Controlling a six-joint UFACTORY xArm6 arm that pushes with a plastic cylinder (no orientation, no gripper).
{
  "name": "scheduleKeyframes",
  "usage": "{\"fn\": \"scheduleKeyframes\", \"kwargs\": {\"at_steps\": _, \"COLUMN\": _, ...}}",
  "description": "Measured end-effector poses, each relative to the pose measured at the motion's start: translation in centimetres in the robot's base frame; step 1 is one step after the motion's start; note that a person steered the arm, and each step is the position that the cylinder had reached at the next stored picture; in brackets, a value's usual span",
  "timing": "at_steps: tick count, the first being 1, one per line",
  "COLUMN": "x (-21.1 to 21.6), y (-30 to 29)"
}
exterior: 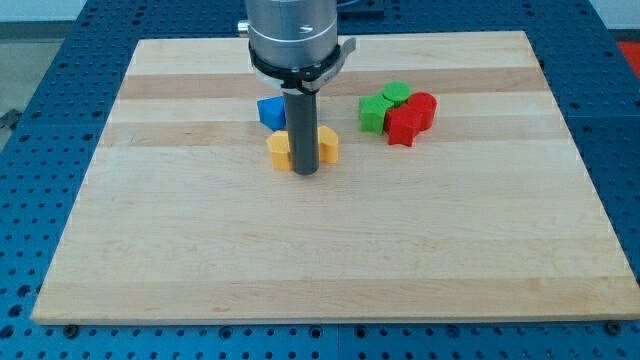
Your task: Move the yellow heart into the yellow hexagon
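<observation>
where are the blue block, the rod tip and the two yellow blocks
blue block (270, 111): camera view, on its front face
my tip (305, 172): camera view, rod's very end, between the yellow blocks
yellow block left of the rod (279, 150): camera view, its top
yellow block right of the rod (328, 145): camera view, its top

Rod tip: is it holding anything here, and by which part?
Nothing is held. My tip stands on the board between two yellow blocks, hiding where they would meet.

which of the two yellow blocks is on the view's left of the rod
The yellow hexagon, just left of my tip; the yellow heart sits on the rod's right side.
</observation>
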State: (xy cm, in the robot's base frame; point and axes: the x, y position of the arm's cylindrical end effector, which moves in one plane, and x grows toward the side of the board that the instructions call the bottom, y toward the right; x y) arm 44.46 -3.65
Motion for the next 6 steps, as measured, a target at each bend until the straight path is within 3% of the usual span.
{"fn": "scheduleKeyframes", "kwargs": {"at_steps": 3, "x": 0.1, "y": 7.1}}
{"fn": "scheduleKeyframes", "kwargs": {"at_steps": 6, "x": -3.5, "y": 5.0}}
